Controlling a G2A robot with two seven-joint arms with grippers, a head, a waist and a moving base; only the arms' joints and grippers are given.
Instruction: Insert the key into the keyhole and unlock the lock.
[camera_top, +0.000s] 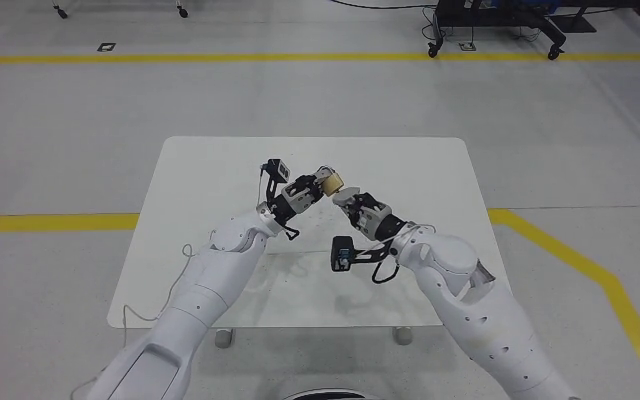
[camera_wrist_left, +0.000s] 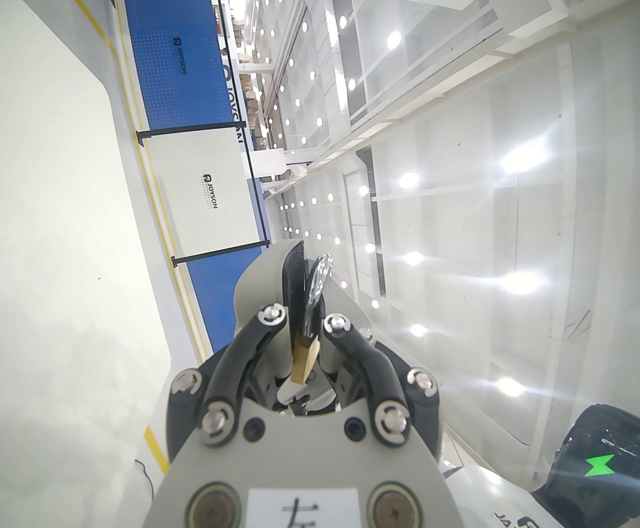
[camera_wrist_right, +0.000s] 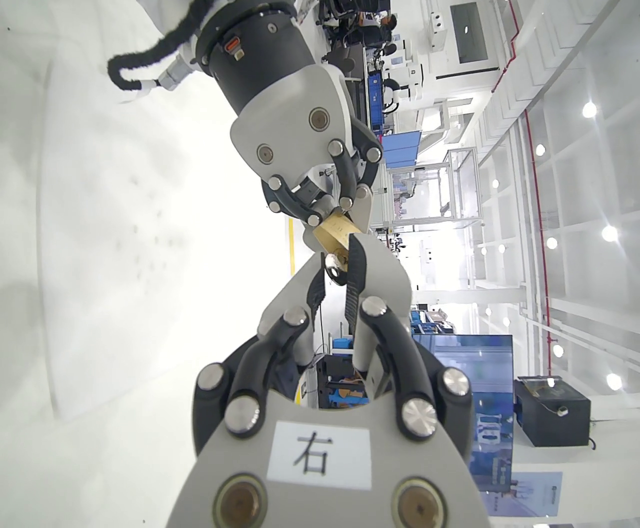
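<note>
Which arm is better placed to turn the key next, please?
Probably the right arm: the right tool is shut on the key, whose tip meets the padlock, while the left tool merely grips the padlock's shackle.

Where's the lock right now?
In the top view the lock is held above the table's middle by the left end effector, with the key in the right end effector at its free end.
</note>
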